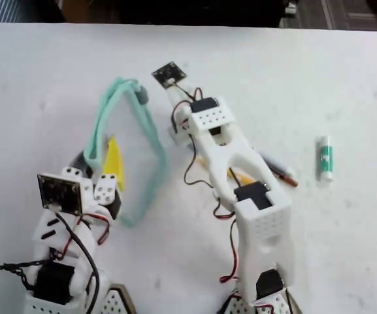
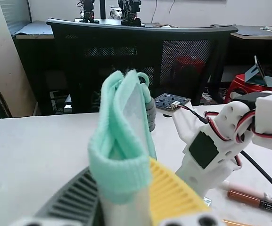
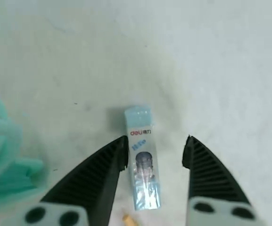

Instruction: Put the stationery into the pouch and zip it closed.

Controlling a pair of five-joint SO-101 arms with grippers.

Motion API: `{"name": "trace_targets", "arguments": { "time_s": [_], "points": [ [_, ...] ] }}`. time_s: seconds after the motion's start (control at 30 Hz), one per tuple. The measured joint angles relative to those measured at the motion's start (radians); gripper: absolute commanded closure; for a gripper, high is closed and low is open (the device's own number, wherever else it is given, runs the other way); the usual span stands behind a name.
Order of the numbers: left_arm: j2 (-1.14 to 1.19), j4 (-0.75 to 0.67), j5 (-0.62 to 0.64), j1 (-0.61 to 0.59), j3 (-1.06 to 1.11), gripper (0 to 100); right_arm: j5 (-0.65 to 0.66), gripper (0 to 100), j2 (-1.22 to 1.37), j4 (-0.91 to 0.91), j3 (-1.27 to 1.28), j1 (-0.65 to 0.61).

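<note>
High view looks down on a big white table with two white arms on it. The right arm stretches across the middle. The left arm sits at the near corner. The green pouch with a see-through side is next to the right arm. The left gripper is squeezed tight on one end of the pouch, with a grey finger on one side and a yellow finger on the other. A brown and black pen lies partly under the right arm. A green and white stick lies alone, well apart from the pouch. The right gripper has its fingers wide apart and holds nothing. A small blue box lies on the table between them, near the pouch.
</note>
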Motion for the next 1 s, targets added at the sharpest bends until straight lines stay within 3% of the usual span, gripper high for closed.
{"name": "trace_targets", "arguments": {
  "time_s": [0.6,0.83,1.0],
  "points": [
    [0.0,0.0,0.0,0.0,0.0,98,0.0,82.7,0.031,-0.021,0.0,-0.015],
    [0.0,0.0,0.0,0.0,0.0,98,0.0,96.1,0.031,-0.037,0.0,-0.015],
    [0.0,0.0,0.0,0.0,0.0,98,0.0,98.0,0.031,-0.046,0.0,-0.014]
  ]
}}
